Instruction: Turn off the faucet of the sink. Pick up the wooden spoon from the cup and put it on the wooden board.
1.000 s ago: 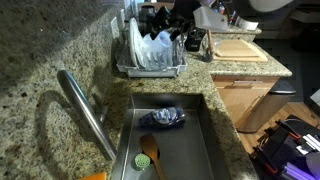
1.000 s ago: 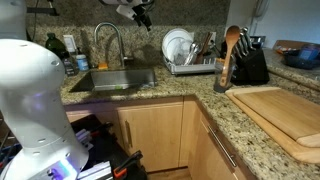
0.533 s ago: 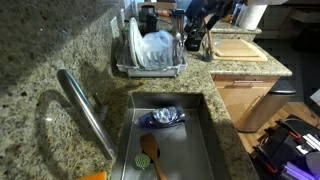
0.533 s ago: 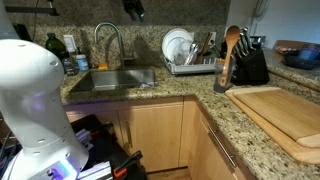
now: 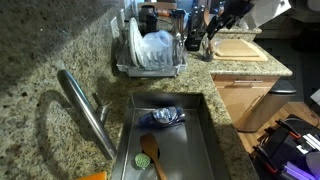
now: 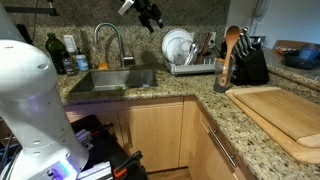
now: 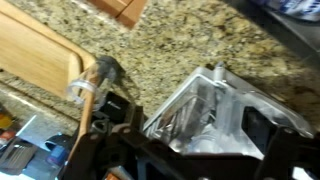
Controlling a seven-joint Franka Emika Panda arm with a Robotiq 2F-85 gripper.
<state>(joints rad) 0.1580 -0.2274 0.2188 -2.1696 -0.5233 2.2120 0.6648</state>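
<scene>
While my gripper hangs high over the counter, its jaws stand wide open and hold nothing; one wooden spoon stands near upright, bowl upward, in one cup near one wooden board; one faucet slants over one sink.

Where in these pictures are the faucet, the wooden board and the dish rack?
faucet (image 5: 85, 112): exterior view, middle of the spout.
wooden board (image 6: 275, 115): exterior view, middle of its top face.
dish rack (image 5: 150, 71): exterior view, front rim.
</scene>
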